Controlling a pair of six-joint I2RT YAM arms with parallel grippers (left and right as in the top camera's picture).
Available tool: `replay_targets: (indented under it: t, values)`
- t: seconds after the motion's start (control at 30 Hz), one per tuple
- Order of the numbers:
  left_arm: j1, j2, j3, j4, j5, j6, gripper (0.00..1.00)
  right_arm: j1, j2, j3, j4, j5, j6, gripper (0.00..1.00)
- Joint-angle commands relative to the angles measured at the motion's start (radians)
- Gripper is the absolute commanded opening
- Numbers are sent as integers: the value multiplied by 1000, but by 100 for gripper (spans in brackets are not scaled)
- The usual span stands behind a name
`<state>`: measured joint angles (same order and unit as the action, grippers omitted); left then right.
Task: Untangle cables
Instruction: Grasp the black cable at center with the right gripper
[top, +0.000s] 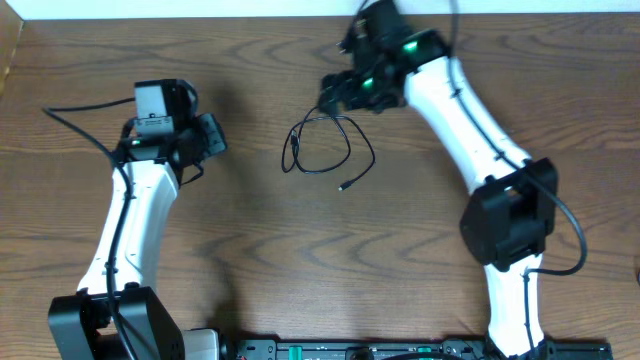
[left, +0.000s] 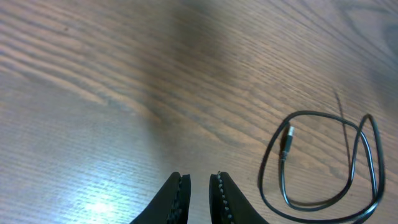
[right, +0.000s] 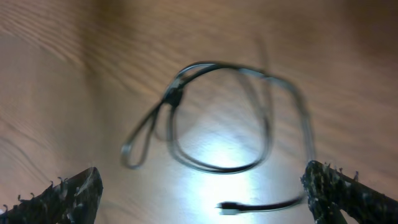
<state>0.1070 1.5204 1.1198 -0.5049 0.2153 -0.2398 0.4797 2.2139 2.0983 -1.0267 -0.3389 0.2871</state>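
Black cable (right: 176, 94)—thin, limp, light—loops below our right pincer (right: 202, 176), jaws wide apart; we'd pinch beside the free plug (right: 227, 207). Our left pincer (left: 198, 182) sits almost together.

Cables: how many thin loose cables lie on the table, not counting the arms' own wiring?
1. A black cable lies looped on the table, beside the right gripper. No other shows, though one may be hidden.

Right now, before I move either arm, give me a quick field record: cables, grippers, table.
cable seen: thin black cable, loosely looped, crossing itself
white cable: not visible in any view
surface: brown wooden table
left gripper: slightly open, empty, off to one side of the loops
right gripper: open, empty, over the loops
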Motion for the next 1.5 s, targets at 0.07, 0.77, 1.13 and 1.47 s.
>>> replay_targets:
  t: [0.07,0.77,1.13,1.47]
  values:
    - [23,-11,0,-11,69,-9,17,87,-7,7,-3,151,182,99]
    - [143,-11,0,-60,299,198,22,305,198,0,58,342,476,99]
    - [167,-11,0,-71,406,251,23,291,167,2,49,439,424,1]
    - [167,-11,0,-109,406,251,23,223,17,3,-82,701,201,1]
